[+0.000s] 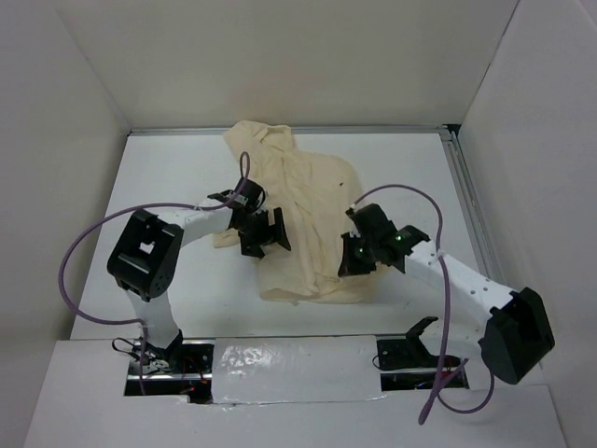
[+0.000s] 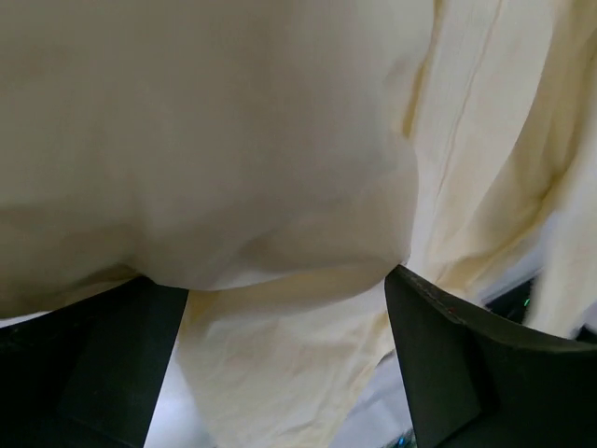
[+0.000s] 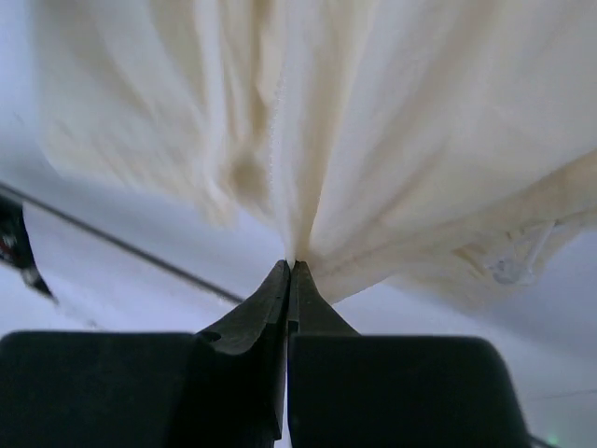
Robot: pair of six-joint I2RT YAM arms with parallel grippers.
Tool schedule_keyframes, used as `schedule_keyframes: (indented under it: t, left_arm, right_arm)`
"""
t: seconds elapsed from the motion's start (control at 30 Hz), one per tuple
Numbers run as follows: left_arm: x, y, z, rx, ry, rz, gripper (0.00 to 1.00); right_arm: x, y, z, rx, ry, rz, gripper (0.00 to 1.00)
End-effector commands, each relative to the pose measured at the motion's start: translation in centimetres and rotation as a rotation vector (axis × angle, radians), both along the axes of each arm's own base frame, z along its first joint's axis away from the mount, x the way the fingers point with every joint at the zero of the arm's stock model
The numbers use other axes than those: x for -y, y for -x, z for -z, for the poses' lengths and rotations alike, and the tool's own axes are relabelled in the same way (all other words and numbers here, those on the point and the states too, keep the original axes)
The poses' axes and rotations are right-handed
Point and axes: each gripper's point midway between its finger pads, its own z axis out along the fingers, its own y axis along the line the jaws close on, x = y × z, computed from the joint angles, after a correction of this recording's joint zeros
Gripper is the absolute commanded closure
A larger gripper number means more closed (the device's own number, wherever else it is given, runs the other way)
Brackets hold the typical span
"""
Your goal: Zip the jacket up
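The cream jacket lies crumpled in the middle of the white table, hood toward the back. My right gripper is shut on a pinched fold of the jacket at its right lower edge, and the cloth fans out from the tips. In the top view this right gripper sits at the jacket's right side. My left gripper hovers over the jacket's left side, open. Its two dark fingers stand far apart with jacket cloth filling the view between and above them. The zipper does not show clearly.
White walls enclose the table on three sides. A metal rail runs along the table's right edge. Purple cables loop from both arms. The bare table surface lies left of the jacket.
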Motion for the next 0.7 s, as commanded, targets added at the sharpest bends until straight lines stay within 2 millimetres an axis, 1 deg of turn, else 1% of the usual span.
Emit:
schedule_keyframes:
  t: [0.0, 0.03, 0.07, 0.1, 0.17, 0.2, 0.23, 0.27, 0.3, 0.33, 0.37, 0.4, 0.43, 0.47, 0.5, 0.53, 0.57, 0.6, 0.63, 0.67]
  left_arm:
    - [-3.0, -4.1, 2.3, 0.025, -0.087, -0.092, 0.01]
    - [-3.3, -4.4, 3.4, -0.003, -0.103, -0.101, 0.01]
    - [-3.4, -5.4, 3.2, 0.013, -0.111, -0.105, 0.01]
    - [-3.7, -5.9, 3.4, 0.012, -0.120, -0.114, 0.01]
    - [-4.2, -7.0, 3.5, 0.024, -0.127, -0.115, 0.01]
    - [-4.4, -7.2, 3.4, 0.028, -0.127, -0.117, 0.01]
    - [-4.6, -7.9, 2.8, 0.054, -0.128, -0.112, 0.01]
    - [-5.2, -8.5, 2.4, 0.068, -0.135, -0.128, 0.01]
    - [-5.4, -8.9, 1.8, 0.084, -0.136, -0.133, 0.01]
    - [-6.1, -9.3, 1.1, 0.088, -0.139, -0.148, 0.01]
    - [-6.3, -9.4, 0.0, 0.109, -0.132, -0.154, 0.01]
    - [-6.5, -9.0, -0.3, 0.108, -0.133, -0.152, 0.01]
    - [-6.5, -8.6, -0.6, 0.111, -0.127, -0.149, 0.01]
    - [-6.3, -8.3, -2.2, 0.144, -0.095, -0.141, 0.01]
    - [-6.6, -6.9, -1.8, 0.124, -0.098, -0.140, 0.01]
    - [-6.7, -6.1, -2.0, 0.116, -0.097, -0.145, 0.01]
    - [-7.1, -5.0, -2.5, 0.118, -0.094, -0.162, 0.01]
    - [-7.3, -4.2, -2.6, 0.108, -0.100, -0.174, 0.01]
    - [-8.0, -3.3, -3.0, 0.114, -0.114, -0.194, 0.01]
    - [-8.2, -2.8, -3.1, 0.107, -0.116, -0.217, 0.01]
  right_arm:
    - [0.5, 6.9, 3.2, -0.246, -0.041, -0.030, 1.00]
    - [0.3, 7.7, 3.7, -0.277, -0.059, -0.014, 1.00]
    - [0.8, 9.1, 5.2, -0.323, -0.053, -0.011, 1.00]
    - [0.6, 9.1, 5.8, -0.320, -0.059, -0.002, 1.00]
    - [1.1, 9.2, 7.2, -0.337, -0.024, 0.042, 1.00]
    - [1.4, 8.2, 7.6, -0.305, -0.001, 0.080, 1.00]
    - [1.5, 7.7, 8.1, -0.302, 0.009, 0.097, 1.00]
    - [1.6, 6.9, 8.3, -0.295, 0.011, 0.128, 1.00]
    - [1.8, 5.4, 8.5, -0.265, 0.008, 0.175, 1.00]
    - [1.7, 4.6, 9.0, -0.276, 0.021, 0.189, 1.00]
    - [1.8, 3.9, 9.1, -0.275, 0.029, 0.194, 0.98]
    - [1.9, 3.6, 9.6, -0.297, 0.047, 0.195, 0.93]
    - [1.2, 2.7, 8.6, -0.282, 0.035, 0.175, 0.86]
    - [1.0, 2.3, 8.1, -0.266, 0.038, 0.154, 0.76]
    - [0.1, 1.4, 6.6, -0.216, 0.028, 0.131, 0.62]
    - [0.2, 1.5, 5.8, -0.205, 0.047, 0.123, 0.57]
    - [-0.3, 1.5, 4.3, -0.160, 0.043, 0.099, 0.49]
    - [-0.3, 0.8, 2.4, -0.120, 0.060, 0.108, 0.46]
    - [-0.7, 0.6, 1.1, -0.091, 0.056, 0.110, 0.44]
    - [-1.6, -0.1, -1.2, -0.031, 0.033, 0.100, 0.35]
